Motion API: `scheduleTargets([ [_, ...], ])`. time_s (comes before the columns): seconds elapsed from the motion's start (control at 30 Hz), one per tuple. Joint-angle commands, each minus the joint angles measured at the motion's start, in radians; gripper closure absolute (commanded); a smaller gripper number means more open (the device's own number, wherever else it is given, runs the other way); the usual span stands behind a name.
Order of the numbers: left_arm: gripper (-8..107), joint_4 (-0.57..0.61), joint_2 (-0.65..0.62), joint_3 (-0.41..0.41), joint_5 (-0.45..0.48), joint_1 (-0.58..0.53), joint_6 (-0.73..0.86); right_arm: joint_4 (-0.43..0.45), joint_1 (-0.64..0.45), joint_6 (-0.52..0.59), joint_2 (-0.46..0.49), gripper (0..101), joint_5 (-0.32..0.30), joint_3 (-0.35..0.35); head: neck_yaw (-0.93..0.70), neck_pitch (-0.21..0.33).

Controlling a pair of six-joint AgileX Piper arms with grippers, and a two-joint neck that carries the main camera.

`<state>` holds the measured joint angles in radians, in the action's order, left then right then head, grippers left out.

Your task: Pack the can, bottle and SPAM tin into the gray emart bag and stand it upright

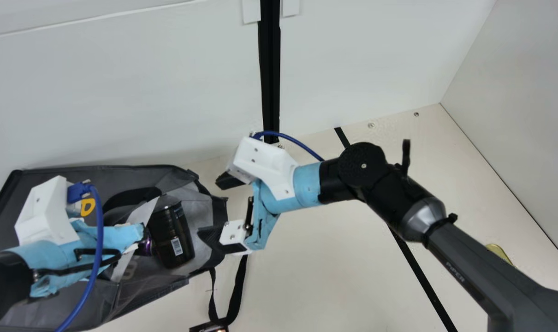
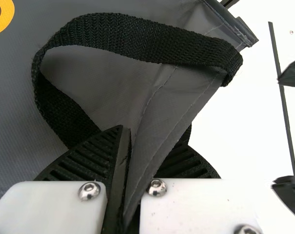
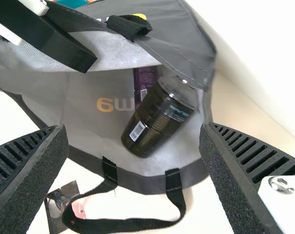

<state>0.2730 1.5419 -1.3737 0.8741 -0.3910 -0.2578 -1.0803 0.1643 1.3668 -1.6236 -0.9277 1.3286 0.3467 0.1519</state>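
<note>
The gray bag (image 1: 136,299) lies on its side at the main view's left, its mouth toward my right gripper (image 1: 220,208), which stands open at that mouth. My left gripper (image 1: 78,240) is over the bag; in the left wrist view, the left gripper (image 2: 129,141) is shut on a fold of the bag (image 2: 162,112). Inside the mouth lies a dark cylinder (image 1: 170,237) with a barcode; I cannot tell whether it is the can or the bottle. A purple item (image 3: 146,80) lies beside it, partly covered. Between the right gripper (image 3: 132,134)'s spread fingers nothing is held.
A black strap loop (image 1: 240,286) hangs from the bag's mouth onto the cream table (image 1: 325,276). A small dark flat item (image 3: 64,200) lies by that strap. Behind the bag rises a white wall (image 1: 122,106). A gold-coloured object (image 1: 498,252) is partly behind my right arm.
</note>
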Motion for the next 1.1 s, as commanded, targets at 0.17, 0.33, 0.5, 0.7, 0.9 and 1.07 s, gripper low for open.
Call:
scheduleTargets([
  [0.17, 107, 0.000, 0.000, 0.000, 0.000, 0.000, 0.000, 0.011, -0.061, -0.004, 0.029, 6, -0.035, -0.004, 0.002, 0.023],
  [0.33, 107, 0.000, 0.000, 0.000, 0.000, 0.000, 0.000, 0.025, -0.101, -0.015, 0.053, 6, -0.049, -0.007, 0.002, 0.023],
  [0.5, 107, 0.000, 0.000, 0.000, 0.000, 0.000, 0.000, 0.040, -0.134, -0.034, 0.081, 6, -0.047, -0.014, 0.002, 0.023],
  [0.7, 107, 0.000, 0.000, 0.000, 0.000, 0.000, 0.000, 0.068, -0.163, -0.074, 0.121, 6, -0.026, -0.026, 0.002, 0.023],
  [0.9, 107, 0.000, 0.000, 0.000, 0.000, 0.000, 0.000, 0.111, -0.187, -0.126, 0.166, 6, 0.005, -0.043, 0.002, 0.023],
  [1.07, 107, 0.000, 0.000, 0.000, 0.000, 0.000, 0.000, 0.152, -0.211, -0.172, 0.205, 6, 0.028, -0.056, 0.002, 0.023],
])
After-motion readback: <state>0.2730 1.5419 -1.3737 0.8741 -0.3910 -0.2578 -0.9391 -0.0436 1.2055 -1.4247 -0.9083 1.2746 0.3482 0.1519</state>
